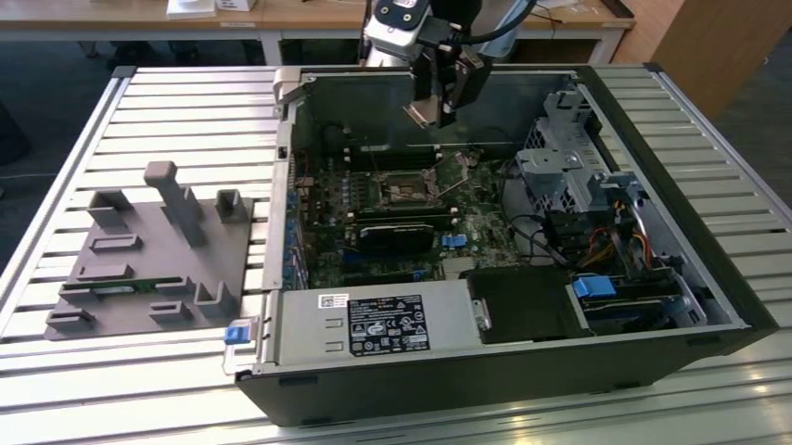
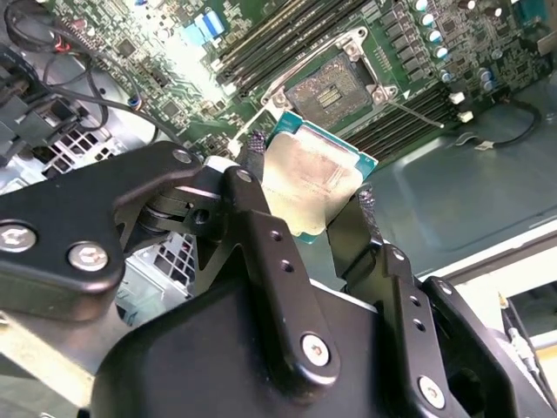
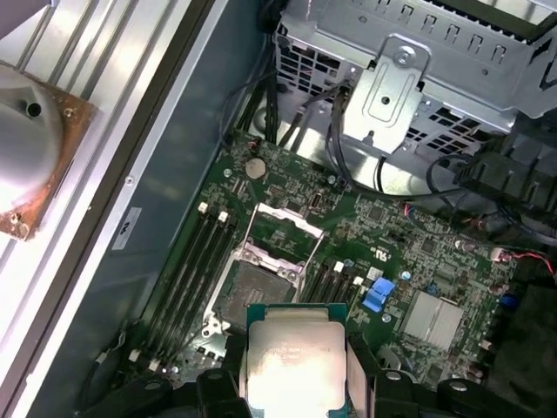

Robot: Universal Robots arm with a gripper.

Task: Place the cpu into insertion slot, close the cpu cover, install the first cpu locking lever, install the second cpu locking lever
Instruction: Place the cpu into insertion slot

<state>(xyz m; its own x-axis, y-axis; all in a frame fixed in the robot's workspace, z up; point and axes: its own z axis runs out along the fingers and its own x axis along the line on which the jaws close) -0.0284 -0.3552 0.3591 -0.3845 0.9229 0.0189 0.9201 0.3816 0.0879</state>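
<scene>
My gripper (image 1: 440, 109) hangs over the open computer case (image 1: 730, 306), shut on the cpu (image 1: 422, 113). In both wrist views the silver-topped cpu (image 2: 305, 178) (image 3: 291, 348) sits edge to edge between the black fingers (image 2: 252, 226). It is above the motherboard and apart from it. The insertion slot (image 3: 258, 292) (image 2: 329, 91) (image 1: 405, 191) lies bare below and a little ahead of the chip. The cpu cover (image 3: 283, 228) is swung up, open at the slot's far side. A thin locking lever (image 2: 418, 113) stands out beside the slot.
Memory slots (image 3: 196, 252) flank the socket. A metal drive cage (image 1: 563, 171) with cables fills the case on the exterior view's right, with a power supply (image 1: 371, 324) at the front. A grey fixture (image 1: 148, 250) rests on the slatted table (image 1: 185, 102) on the exterior view's left.
</scene>
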